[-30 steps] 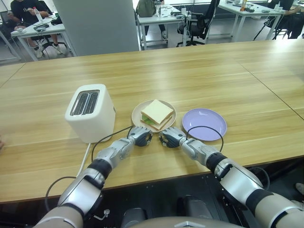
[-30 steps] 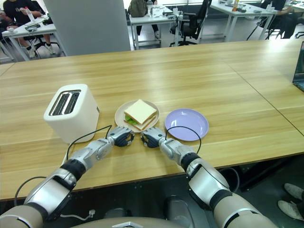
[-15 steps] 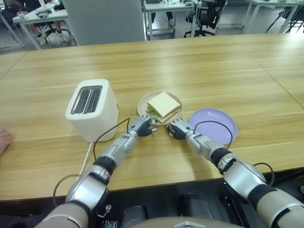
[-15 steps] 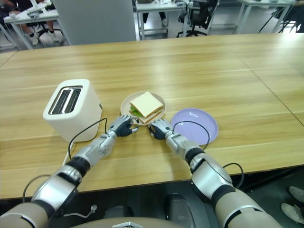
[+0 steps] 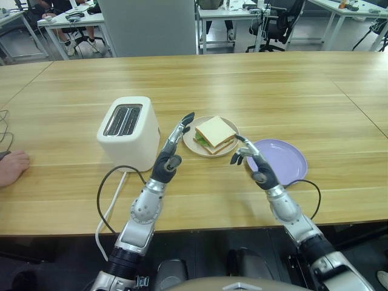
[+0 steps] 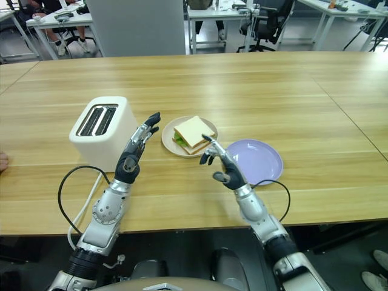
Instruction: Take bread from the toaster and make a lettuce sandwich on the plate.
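A sandwich (image 5: 215, 133) of two bread slices with green lettuce between them lies on the beige plate (image 5: 197, 145) at the table's middle. The white toaster (image 5: 128, 131) stands to its left, slots empty. My left hand (image 5: 170, 154) is raised between toaster and plate, fingers stretched out, holding nothing. My right hand (image 5: 257, 166) is lifted just right of the beige plate and over the near edge of the purple plate (image 5: 287, 160), fingers spread, holding nothing.
My left arm's black cable (image 5: 107, 191) loops over the table's front edge beside a white cord. A second cable (image 5: 313, 194) curls near the purple plate. A person's hand (image 5: 12, 168) rests on the table at the far left edge.
Both hands have lifted off the table in front of the plate and uncurled from fists to stretched fingers. The camera has also shifted; the sandwich and plates stay put.
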Controlling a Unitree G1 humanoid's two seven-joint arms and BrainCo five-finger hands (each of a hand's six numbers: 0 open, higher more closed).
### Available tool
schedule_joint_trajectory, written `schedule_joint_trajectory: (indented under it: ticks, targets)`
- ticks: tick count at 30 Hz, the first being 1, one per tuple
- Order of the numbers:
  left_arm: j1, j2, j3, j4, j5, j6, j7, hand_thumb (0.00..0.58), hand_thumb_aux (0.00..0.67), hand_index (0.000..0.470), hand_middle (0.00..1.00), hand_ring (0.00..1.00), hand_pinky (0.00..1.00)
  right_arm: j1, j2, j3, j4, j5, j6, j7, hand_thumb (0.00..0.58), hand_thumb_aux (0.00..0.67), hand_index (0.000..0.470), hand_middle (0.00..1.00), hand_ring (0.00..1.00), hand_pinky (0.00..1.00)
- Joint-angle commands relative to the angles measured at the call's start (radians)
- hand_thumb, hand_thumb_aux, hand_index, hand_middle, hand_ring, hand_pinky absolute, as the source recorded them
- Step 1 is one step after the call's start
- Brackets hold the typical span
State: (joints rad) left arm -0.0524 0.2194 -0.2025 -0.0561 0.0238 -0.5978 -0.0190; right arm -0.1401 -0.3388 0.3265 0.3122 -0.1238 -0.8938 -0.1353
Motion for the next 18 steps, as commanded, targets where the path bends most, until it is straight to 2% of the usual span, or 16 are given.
schedule_joint_trajectory:
  ticks: [1, 8, 18]
  targets:
    - [0.013, -0.017, 0.014, 0.077, -0.017, -0.048, -0.042, 0.0, 0.0, 0.0, 0.0, 0.0, 0.0, 0.053, 0.026, -0.051, -0.074, 0.057, 0.017, 0.046, 0.0, 0.0, 0.0, 0.0, 0.0, 0.0]
    - [0.033, -0.024, 0.045, 0.184, -0.081, -0.144, -0.124, 0.0, 0.0, 0.0, 0.0, 0.0, 0.0, 0.065, 0.1, -0.084, -0.059, 0.196, 0.02, 0.16, 0.0, 0.0, 0.0, 0.0, 0.0, 0.0]
    - [0.058, -0.052, 0.065, 0.174, -0.109, -0.173, -0.187, 0.0, 0.0, 0.0, 0.0, 0.0, 0.0, 0.1, 0.157, -0.13, -0.084, 0.234, 0.028, 0.256, 0.0, 0.0, 0.0, 0.0, 0.0, 0.0]
